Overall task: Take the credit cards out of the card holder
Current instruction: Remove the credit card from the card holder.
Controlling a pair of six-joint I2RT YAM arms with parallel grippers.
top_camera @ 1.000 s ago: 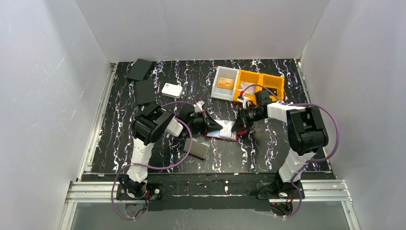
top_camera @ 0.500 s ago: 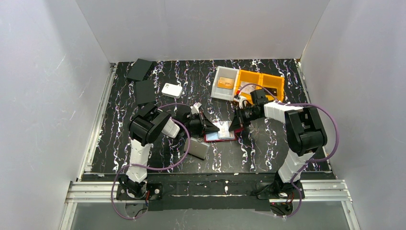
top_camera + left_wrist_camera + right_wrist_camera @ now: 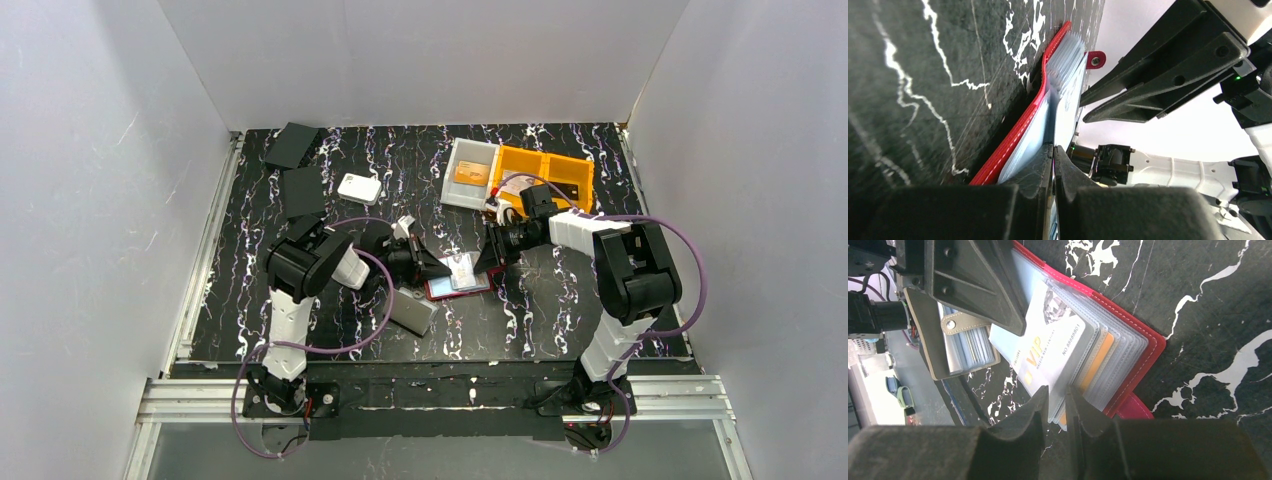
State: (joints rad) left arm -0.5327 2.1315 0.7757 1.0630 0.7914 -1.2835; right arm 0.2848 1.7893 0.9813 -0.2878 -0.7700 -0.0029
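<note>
Left claw (image 3: 1054,150) pinches white VIP card; right claw (image 3: 1055,392), slightly parted, straddles opposite edge.

The bench (image 3: 560,300), black with white veins, carries an open red card holder (image 3: 458,283) at its middle, a grey case (image 3: 412,311) just beside it on the near left. At the far left lie a dark slab (image 3: 292,145), a second dark slab (image 3: 302,190) and a white box (image 3: 359,188). At the far right a white tray (image 3: 458,192) touches an orange bin (image 3: 548,165).
</note>
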